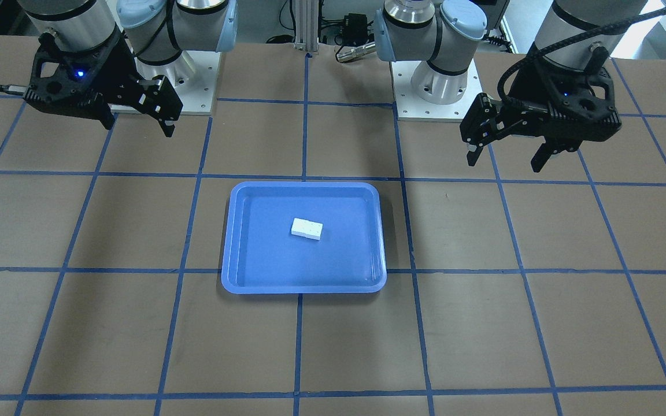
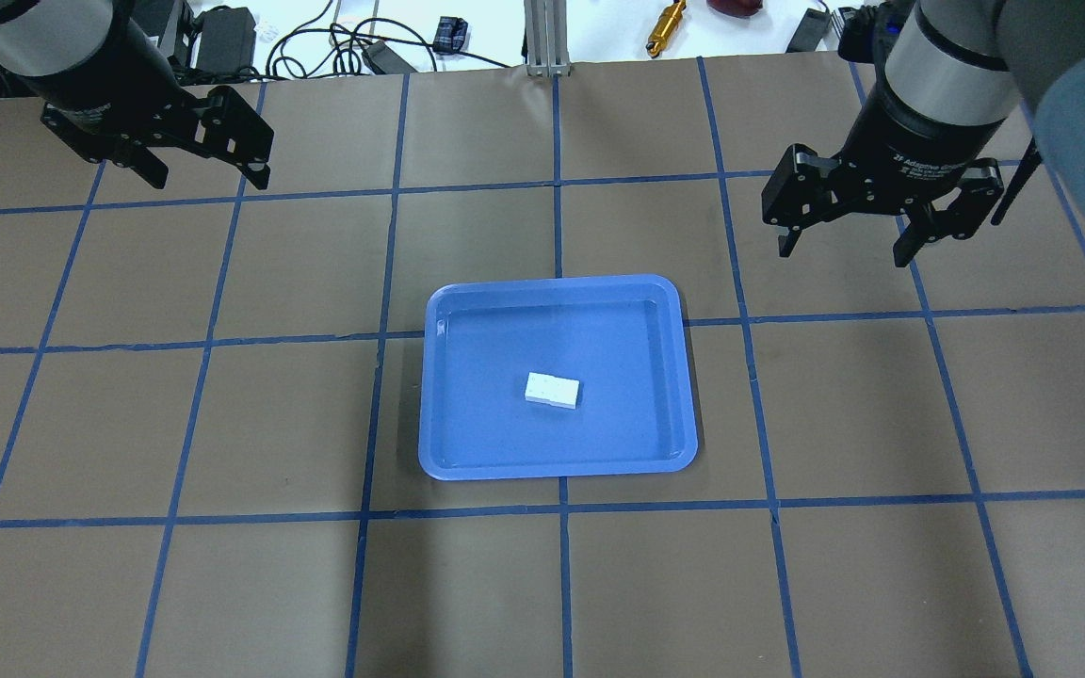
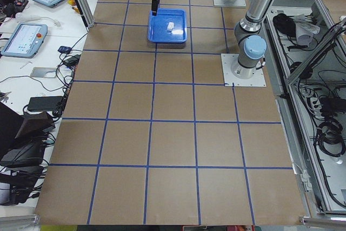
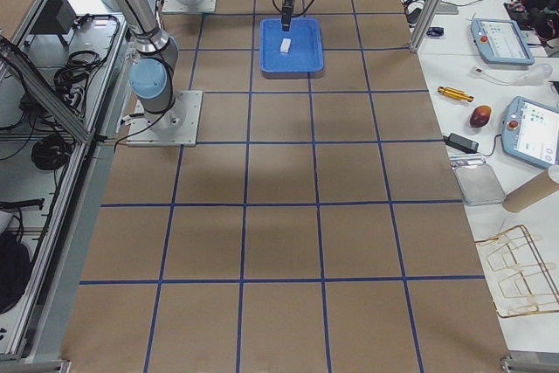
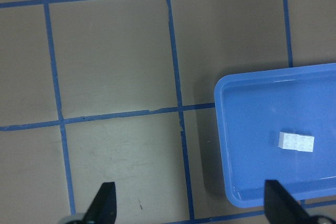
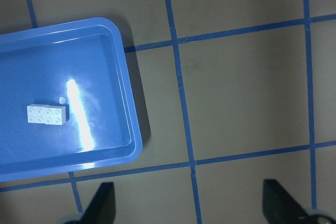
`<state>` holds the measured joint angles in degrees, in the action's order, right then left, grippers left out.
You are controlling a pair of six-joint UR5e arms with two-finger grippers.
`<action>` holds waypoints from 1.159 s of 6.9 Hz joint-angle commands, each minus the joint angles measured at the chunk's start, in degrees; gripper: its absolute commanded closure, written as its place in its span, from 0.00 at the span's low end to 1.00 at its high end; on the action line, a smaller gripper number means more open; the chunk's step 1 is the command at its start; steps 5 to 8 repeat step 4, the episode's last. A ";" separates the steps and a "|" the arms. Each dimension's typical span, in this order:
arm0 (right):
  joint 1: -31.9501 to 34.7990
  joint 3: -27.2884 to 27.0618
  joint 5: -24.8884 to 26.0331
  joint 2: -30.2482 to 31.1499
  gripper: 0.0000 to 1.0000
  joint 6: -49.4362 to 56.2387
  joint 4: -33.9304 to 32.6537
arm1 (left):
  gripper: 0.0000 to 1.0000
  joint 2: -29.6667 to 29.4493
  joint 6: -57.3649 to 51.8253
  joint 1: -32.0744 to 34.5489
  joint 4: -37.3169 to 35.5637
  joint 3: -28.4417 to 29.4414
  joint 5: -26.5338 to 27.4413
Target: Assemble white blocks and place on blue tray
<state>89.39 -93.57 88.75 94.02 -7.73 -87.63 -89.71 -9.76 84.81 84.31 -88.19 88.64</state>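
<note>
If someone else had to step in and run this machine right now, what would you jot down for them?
Left pincer: open, empty, raised off to one side of the tray.
Right pincer: open, empty, raised on the other side.
White blocks: joined into one short bar, lying inside the blue tray, near its middle.
Done: assembly and placing.
Left: nothing that shows.

Brown table (image 2: 222, 424) with blue tape grid (image 2: 558, 113)

We see open room above the joined white studded bricks (image 2: 553, 390); only the raised rim of the shallow blue plastic tray (image 2: 552, 282) rings them.
</note>
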 commanded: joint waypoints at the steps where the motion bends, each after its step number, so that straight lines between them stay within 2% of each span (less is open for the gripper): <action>1: 0.00 0.06 -0.07 0.02 0.00 0.00 0.00 | 0.00 -0.02 0.00 0.09 -0.63 -0.06 0.57; 8: 0.00 0.32 0.01 -0.33 0.00 -0.09 0.00 | 0.00 0.07 0.00 0.00 -0.72 0.03 0.66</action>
